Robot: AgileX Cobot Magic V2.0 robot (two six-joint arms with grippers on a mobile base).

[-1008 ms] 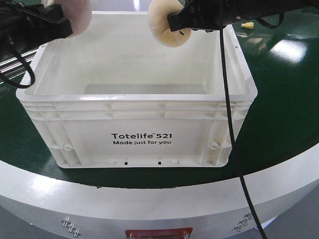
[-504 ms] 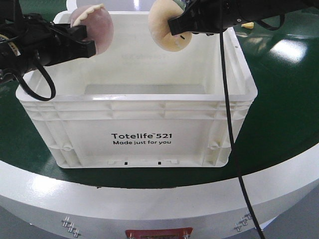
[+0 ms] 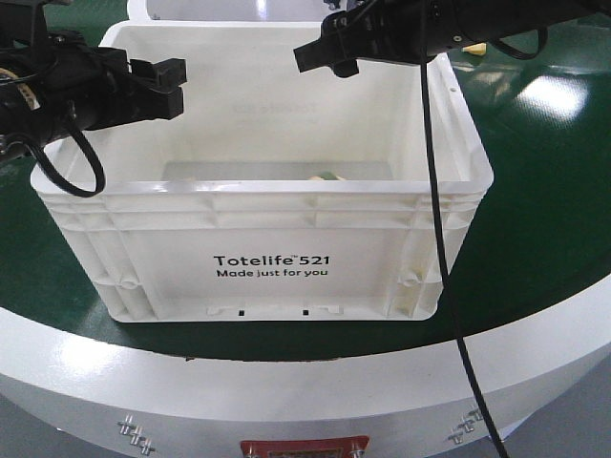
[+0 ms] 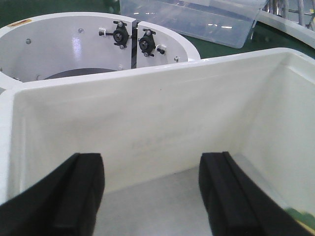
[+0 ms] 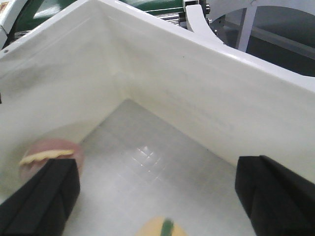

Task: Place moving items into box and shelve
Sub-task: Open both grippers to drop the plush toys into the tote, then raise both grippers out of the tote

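Left gripper (image 3: 174, 86) is spread wide with nothing between its black fingers (image 4: 74, 196). It hangs over the left end of the box (image 3: 267, 219), about level with the rim. Its own camera just looks across at the bare inner wall and a bit of floor.

Right gripper (image 3: 325, 59) is spread too and also empty, sitting up over the back middle of the box and pointing inward. Through its wrist cam you look down at a slant between the pads (image 5: 275, 191) at the gridded floor.

Stuff in the way: a black cable (image 3: 434, 191) drops from the right arm, crosses the right side of the box's opening and front wall, and runs on down past the table edge. Behind the box there's a clear plastic bin (image 4: 197, 19) and a white curved panel (image 4: 59, 49) with black bolts.

Both toys are inside the box. The pale yellow plush (image 5: 162, 228), green leaf showing, is on the floor right under the right gripper, and it just peeks over the front rim in the front view. The greyish-pink plush (image 5: 51, 155) is low by the side wall, too blurry to make out more. The box itself sits on the green table (image 3: 554, 191).
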